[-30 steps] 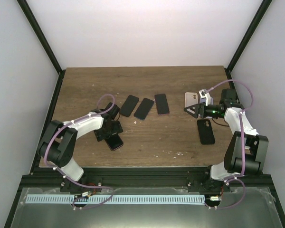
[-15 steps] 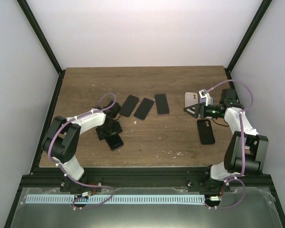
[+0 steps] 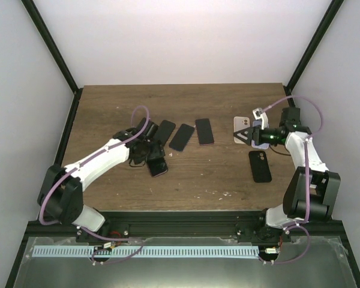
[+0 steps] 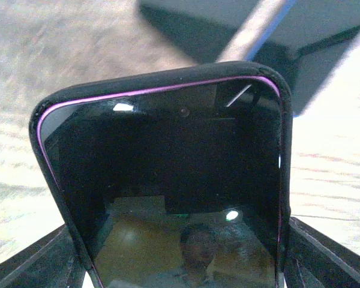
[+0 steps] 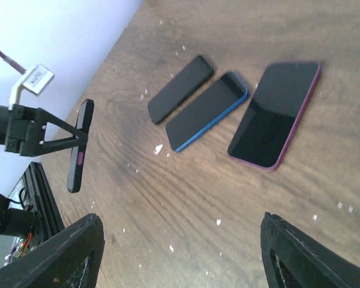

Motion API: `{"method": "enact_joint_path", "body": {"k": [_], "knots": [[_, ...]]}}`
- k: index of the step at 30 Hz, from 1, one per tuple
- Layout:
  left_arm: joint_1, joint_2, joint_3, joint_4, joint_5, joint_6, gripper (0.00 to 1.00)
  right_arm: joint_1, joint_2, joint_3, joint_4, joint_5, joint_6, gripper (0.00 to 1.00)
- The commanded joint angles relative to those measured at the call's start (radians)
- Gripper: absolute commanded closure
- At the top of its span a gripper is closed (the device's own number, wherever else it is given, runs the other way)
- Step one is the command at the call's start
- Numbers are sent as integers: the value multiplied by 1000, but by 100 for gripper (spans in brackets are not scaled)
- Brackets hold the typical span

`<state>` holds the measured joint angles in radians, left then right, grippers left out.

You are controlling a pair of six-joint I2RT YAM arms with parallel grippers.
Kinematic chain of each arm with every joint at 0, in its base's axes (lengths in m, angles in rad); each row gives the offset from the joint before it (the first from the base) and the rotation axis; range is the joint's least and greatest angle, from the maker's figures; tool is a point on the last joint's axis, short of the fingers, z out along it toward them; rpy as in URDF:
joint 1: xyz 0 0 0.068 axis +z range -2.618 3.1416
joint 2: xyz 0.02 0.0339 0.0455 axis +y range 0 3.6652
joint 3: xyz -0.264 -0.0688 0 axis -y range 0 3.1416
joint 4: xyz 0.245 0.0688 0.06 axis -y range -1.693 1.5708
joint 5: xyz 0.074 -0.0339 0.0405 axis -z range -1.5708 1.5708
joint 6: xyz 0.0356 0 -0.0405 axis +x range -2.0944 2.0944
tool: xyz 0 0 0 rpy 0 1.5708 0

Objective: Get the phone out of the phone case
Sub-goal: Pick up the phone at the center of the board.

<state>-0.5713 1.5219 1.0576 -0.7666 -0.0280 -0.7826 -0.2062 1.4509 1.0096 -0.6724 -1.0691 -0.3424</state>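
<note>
Left pincer (image 4: 186, 258) is clamped on the phone (image 4: 168, 198), and the phone sits snug in its black case (image 4: 280, 138), a purple edge showing just inside the rim. So the phone is in the case, right between that pincer's fingers. Right pincer (image 5: 180, 252) stands apart with nothing between its fingers, well across from the left one.

I read this as the hold-and-present step: one arm has the cased phone and the other hasn't touched it. The next move calls for the right pincer to come across and take hold of the cased phone, the left then letting go.

The left wrist view gives screen, rim and purple line close up, but no sense of height. The right wrist view shows the phone edge-on in the left pincer, seemingly off the table (image 5: 186, 198). It also shows three loose phones (image 5: 207, 111) ahead of the right pincer. Only the top view shows a black slab (image 3: 260, 166) near the right pincer.
</note>
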Motion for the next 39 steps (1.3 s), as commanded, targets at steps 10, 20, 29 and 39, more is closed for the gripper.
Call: {"method": "enact_joint_path", "body": {"k": [10, 20, 29, 39], "knots": [[-130, 6, 263, 333, -103, 42, 61, 193, -18, 236, -161, 29, -25, 31], [-179, 69, 382, 364, -81, 34, 60, 427, 45, 308, -143, 134, 29, 32], [-211, 70, 390, 381, -91, 15, 59, 536, 132, 373, -92, 131, 110, 45], [-212, 53, 374, 367, -117, 59, 27, 565, 186, 399, -69, 97, 158, 99]]}}
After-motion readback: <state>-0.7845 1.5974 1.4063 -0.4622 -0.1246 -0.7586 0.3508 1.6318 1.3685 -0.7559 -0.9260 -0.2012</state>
